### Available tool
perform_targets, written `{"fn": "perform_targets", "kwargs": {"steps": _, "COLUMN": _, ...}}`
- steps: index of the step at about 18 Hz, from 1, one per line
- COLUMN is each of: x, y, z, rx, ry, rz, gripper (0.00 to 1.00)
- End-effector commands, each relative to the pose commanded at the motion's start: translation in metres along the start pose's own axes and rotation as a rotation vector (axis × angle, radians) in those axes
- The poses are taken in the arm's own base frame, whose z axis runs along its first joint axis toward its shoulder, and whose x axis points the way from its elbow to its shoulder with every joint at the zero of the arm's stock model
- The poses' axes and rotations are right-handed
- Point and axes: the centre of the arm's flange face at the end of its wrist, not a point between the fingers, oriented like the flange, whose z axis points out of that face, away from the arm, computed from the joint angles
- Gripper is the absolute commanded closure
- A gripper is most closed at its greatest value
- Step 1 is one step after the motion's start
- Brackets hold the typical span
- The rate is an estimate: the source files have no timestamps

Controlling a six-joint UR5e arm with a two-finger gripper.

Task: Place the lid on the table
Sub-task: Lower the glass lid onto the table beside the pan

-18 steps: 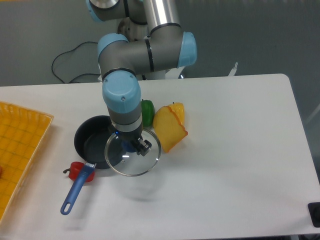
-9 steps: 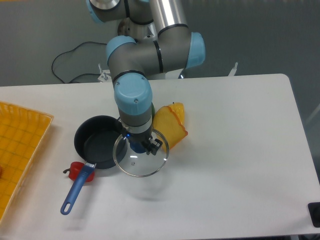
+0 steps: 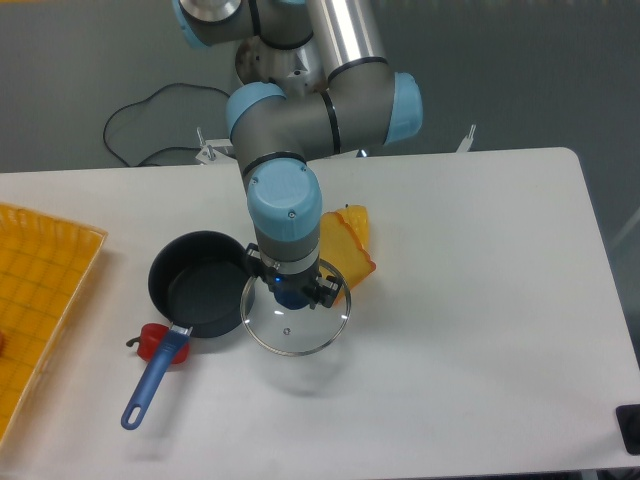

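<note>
Jaws closed on the blue knob: from my remote station I saw the gripper holding the lid by its centre, the glass disc hanging level beneath the wrist. The lid was raised above the table, with a faint shadow on the white top below and slightly to the right of it. Its left edge sat just beside the rim of the pot, perhaps overlapping it; I could not tell which from this angle.

The single fixed camera showed me the rest. The pot stood open, its blue handle pointing toward the near-left edge. A small red object lay touching the handle where it joined the pot. Behind the arm, a yellow wedge-shaped object rested on the table, partly hidden by the wrist. A yellow tray sat at the far left, cut off by the frame. A black cable looped behind the table.
</note>
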Motion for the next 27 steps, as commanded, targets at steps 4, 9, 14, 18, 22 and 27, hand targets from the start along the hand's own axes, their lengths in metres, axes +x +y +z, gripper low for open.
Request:
{"fn": "perform_targets", "kwargs": {"steps": 4, "x": -0.011, "y": -0.003, "z": 0.001, "rx": 0.046, "ry": -0.011, "rz": -0.098, "gripper": 0.44}}
{"fn": "perform_targets", "kwargs": {"steps": 9, "x": -0.023, "y": -0.006, "z": 0.013, "rx": 0.044, "ry": -0.005, "rz": -0.162, "gripper": 0.43}}
{"fn": "perform_targets", "kwargs": {"steps": 14, "x": -0.028, "y": -0.010, "z": 0.028, "rx": 0.025, "ry": 0.004, "rz": -0.256, "gripper": 0.43}}
{"fn": "perform_targets", "kwargs": {"steps": 18, "x": -0.029, "y": -0.019, "z": 0.039, "rx": 0.043, "ry": -0.004, "rz": -0.255, "gripper": 0.43}}
{"fn": "perform_targets", "kwargs": {"steps": 22, "x": -0.028, "y": -0.023, "z": 0.047, "rx": 0.047, "ry": -0.006, "rz": -0.255, "gripper": 0.43}}
{"fn": "perform_targets", "kwargs": {"steps": 27, "x": -0.023, "y": -0.027, "z": 0.056, "rx": 0.035, "ry": 0.000, "rz": -0.242, "gripper": 0.43}}
